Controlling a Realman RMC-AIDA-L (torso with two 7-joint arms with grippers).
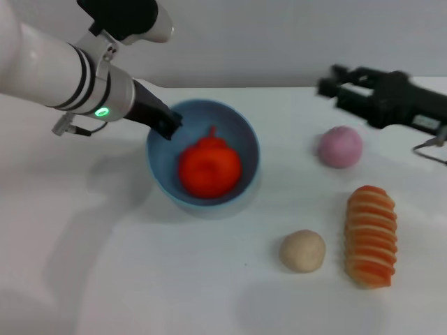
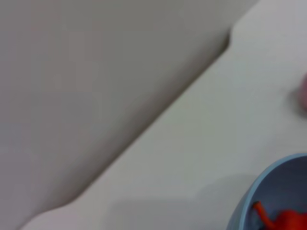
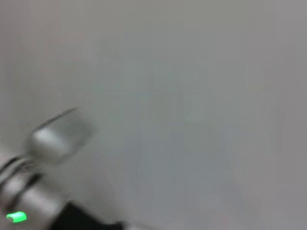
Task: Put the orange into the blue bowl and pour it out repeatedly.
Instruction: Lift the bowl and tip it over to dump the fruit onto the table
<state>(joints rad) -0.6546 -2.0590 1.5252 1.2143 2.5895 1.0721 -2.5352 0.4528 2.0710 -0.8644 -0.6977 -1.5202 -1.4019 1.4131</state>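
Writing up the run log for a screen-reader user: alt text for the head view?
The orange sits inside the blue bowl on a white table, with the left gripper at the bowl's rim. The right gripper hovers apart, above a pink ball, beige ball and striped roll.

The white table point(image 1: 140, 279) carries the blue bowl point(image 1: 244, 139), whose rim meets the left gripper point(image 1: 167, 125). Well off to that gripper's right lie a pink ball point(image 1: 340, 147), a beige ball point(image 1: 302, 250) and a striped orange-and-cream roll point(image 1: 370, 236). The pink ball sits just below the right gripper point(image 1: 335, 87).
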